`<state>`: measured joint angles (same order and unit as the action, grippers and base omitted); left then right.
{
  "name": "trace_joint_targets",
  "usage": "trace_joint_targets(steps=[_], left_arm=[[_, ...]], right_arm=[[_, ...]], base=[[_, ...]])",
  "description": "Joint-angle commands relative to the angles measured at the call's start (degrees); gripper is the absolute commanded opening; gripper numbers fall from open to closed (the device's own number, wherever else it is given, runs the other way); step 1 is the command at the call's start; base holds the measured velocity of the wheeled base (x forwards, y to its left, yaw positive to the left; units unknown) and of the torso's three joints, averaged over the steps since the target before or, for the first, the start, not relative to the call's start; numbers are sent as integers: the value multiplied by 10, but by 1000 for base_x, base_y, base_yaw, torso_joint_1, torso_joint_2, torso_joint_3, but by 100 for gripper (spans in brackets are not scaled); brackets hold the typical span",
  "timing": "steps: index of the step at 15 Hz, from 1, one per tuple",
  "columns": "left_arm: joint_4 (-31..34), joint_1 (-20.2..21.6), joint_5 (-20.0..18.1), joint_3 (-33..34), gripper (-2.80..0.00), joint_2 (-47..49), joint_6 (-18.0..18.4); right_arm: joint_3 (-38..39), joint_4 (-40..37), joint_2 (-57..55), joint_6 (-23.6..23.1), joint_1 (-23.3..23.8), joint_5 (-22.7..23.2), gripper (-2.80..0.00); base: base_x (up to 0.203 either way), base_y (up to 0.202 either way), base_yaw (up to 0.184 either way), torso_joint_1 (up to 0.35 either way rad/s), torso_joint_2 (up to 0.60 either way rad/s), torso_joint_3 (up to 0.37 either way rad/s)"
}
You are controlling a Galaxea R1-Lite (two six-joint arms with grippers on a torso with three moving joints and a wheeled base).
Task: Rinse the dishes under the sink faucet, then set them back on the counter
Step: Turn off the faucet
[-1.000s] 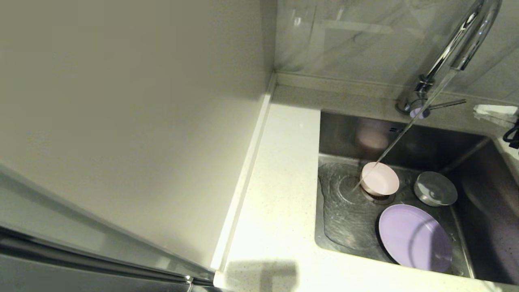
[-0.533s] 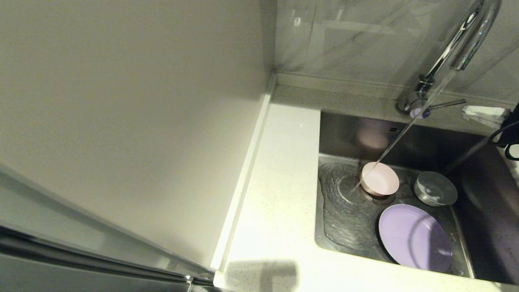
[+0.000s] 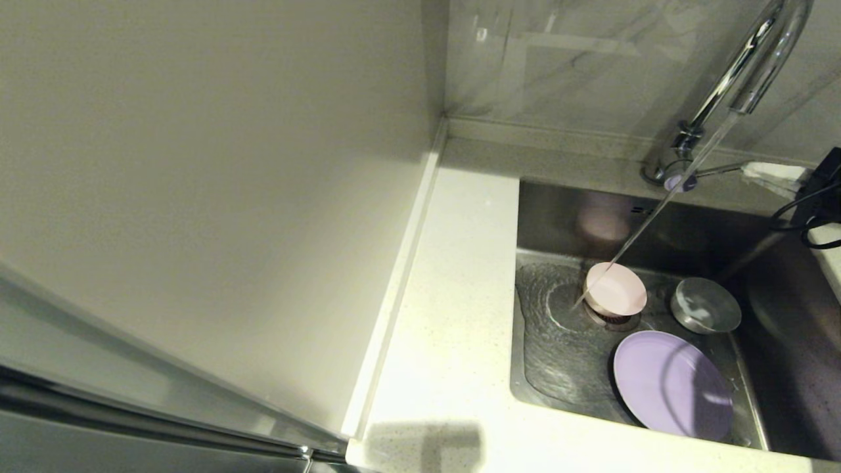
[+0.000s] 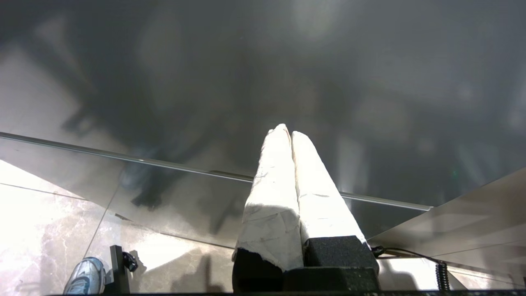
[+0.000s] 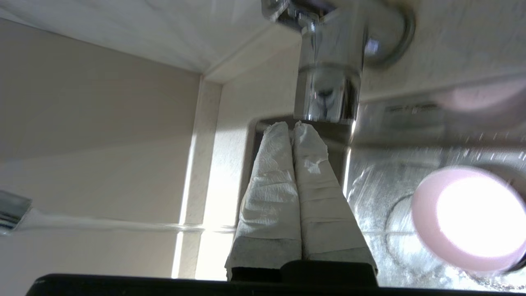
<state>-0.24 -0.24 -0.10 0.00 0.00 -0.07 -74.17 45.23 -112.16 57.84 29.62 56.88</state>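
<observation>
**Q:** Where do the dishes lie, taking the faucet [image 3: 742,72] as landmark?

**A:** All three sit in the sink [image 3: 558,217] below it, none on the counter [image 3: 453,315]. The pink bowl [image 3: 615,290] stands over the drain, just right of where the stream lands. The blue-grey bowl [image 3: 705,305] is just beside it, and the lilac plate [image 3: 671,384] lies nearer the sink's front wall.

**Q:** And the tools?

**A:** The right tool [image 5: 292,128], fingers pressed together and empty, is at the faucet's lever. The left tool [image 4: 287,133], likewise closed and empty, is parked off the counter.

**Q:** How will the wares handle?

**A:** Probably light, rigid and wet-slippery. Pinch a bowl by its rim; the flat plate needs an edge lifted first.
</observation>
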Motion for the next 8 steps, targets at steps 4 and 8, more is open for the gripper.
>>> trace_joint_targets(steps=[4,8], left_arm=[[0,0,0,1,-280,0,0],[0,0,0,2,-280,0,0]], right_arm=[[-25,35,-38,2,0,-18,-280],[-49,36,-49,2,0,-19,-280]], base=[[0,0,0,0,0,0],[0,0,0,0,0,0]])
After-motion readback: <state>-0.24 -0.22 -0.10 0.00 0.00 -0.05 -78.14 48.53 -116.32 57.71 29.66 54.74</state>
